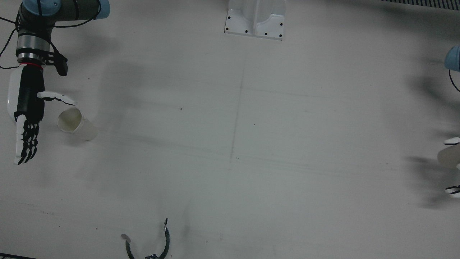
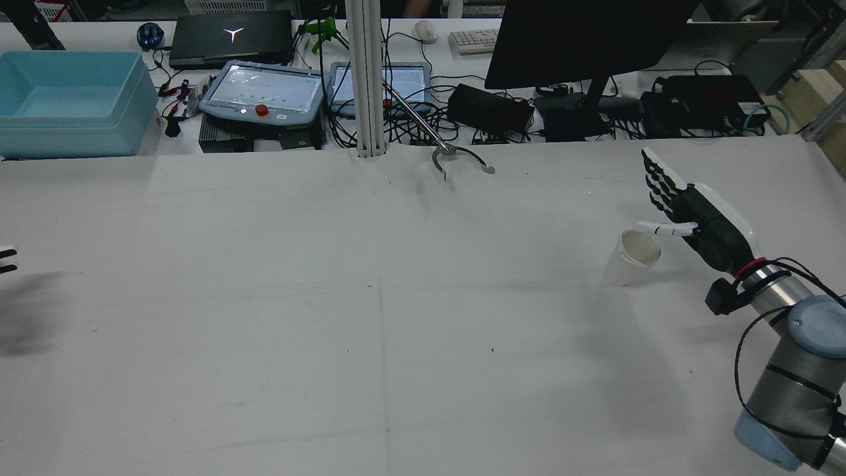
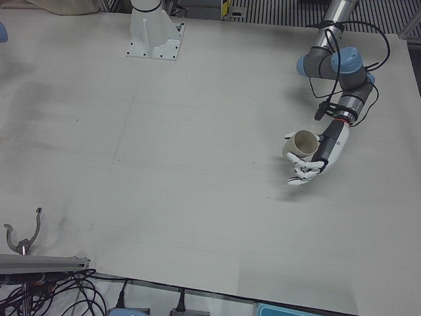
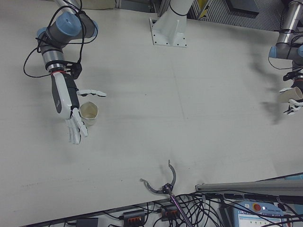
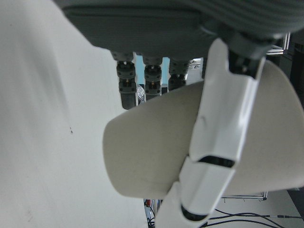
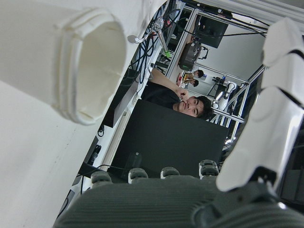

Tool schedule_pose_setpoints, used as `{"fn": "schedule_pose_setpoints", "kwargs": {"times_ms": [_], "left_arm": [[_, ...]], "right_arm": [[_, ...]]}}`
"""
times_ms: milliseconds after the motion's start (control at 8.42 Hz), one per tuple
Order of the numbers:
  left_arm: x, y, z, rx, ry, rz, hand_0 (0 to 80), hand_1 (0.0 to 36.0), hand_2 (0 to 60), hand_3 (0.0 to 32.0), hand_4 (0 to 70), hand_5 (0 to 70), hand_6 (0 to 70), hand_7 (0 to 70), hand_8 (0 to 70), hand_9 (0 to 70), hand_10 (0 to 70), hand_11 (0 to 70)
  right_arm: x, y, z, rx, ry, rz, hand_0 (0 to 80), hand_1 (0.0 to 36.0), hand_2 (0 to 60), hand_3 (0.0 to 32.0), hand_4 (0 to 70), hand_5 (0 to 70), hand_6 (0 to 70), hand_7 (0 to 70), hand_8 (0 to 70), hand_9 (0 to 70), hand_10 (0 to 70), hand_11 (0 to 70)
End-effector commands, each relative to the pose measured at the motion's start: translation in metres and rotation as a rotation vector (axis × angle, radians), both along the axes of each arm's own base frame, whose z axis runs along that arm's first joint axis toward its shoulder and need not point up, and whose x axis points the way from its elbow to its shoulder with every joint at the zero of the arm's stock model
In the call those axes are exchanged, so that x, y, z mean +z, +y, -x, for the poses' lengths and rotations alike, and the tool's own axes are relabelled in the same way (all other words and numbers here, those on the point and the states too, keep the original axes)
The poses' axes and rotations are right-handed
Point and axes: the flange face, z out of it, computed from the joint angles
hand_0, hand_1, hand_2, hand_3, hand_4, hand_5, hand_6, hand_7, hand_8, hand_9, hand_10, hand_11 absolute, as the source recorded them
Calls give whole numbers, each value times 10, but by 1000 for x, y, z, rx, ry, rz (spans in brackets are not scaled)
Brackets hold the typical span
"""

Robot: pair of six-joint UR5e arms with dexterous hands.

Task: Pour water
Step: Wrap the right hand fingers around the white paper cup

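A white paper cup [image 1: 75, 124] stands on the table next to my right hand [image 1: 27, 111]. That hand is open, its fingers straight and its thumb stretched over the cup's rim without gripping it; the rear view shows the same hand [image 2: 700, 218] and cup [image 2: 631, 259]. At the opposite table edge my left hand [image 3: 322, 155] is shut on a second white paper cup [image 3: 301, 143], held upright above the table with its mouth up. In the left hand view a white finger [image 5: 223, 133] lies across this cup [image 5: 156, 156]. No water shows in either cup.
A metal claw tool [image 1: 154, 244] lies at the operators' edge of the table. The white pedestal [image 1: 256, 18] stands at the robot's side. Beyond the table are a blue bin [image 2: 66, 99], a monitor and cables. A person shows in the right hand view.
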Motion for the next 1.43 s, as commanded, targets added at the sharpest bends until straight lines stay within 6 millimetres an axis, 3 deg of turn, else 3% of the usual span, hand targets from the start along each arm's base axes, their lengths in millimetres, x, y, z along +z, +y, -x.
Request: {"fn": "schedule_pose_setpoints", "kwargs": {"times_ms": [0,119,238,475,594,950,1307], "left_arm": [[3,2,2,0,-4,4,800,360,217,0,700,700,362,700,168,261,153,252],[0,2,2,-2,-1,0,800,360,215,0,700,700,363,700,169,262,153,252],[-2,1,2,0,1,-4,800,360,149,0,700,700,360,700,168,259,153,251],[3,10,8,-3,-2,5,800,360,150,0,700,700,361,700,168,258,153,252],[4,10,9,-3,-4,6,800,360,161,0,700,700,363,700,167,257,151,249],[4,20,19,-9,-5,8,800,360,148,0,700,700,362,700,168,256,151,248],[9,26,24,-11,-10,18,800,360,155,0,700,700,365,700,170,257,152,250]], "right_arm": [[27,21,-12,-3,7,1,451,143,152,150,0,35,0,0,0,0,0,0],[26,17,-11,28,18,-4,442,142,168,162,0,33,0,0,0,0,0,0],[27,14,-16,131,37,-10,444,152,191,136,0,30,0,0,0,0,0,0],[50,-18,16,159,36,-34,428,145,193,64,0,23,0,0,0,0,0,0],[64,-11,37,142,26,-36,435,148,194,92,0,28,0,0,0,0,0,0],[61,-4,54,112,-9,-56,424,139,188,116,0,27,0,0,0,0,0,0],[46,7,65,82,-52,-86,458,164,196,98,0,29,0,0,0,0,0,0]]}}
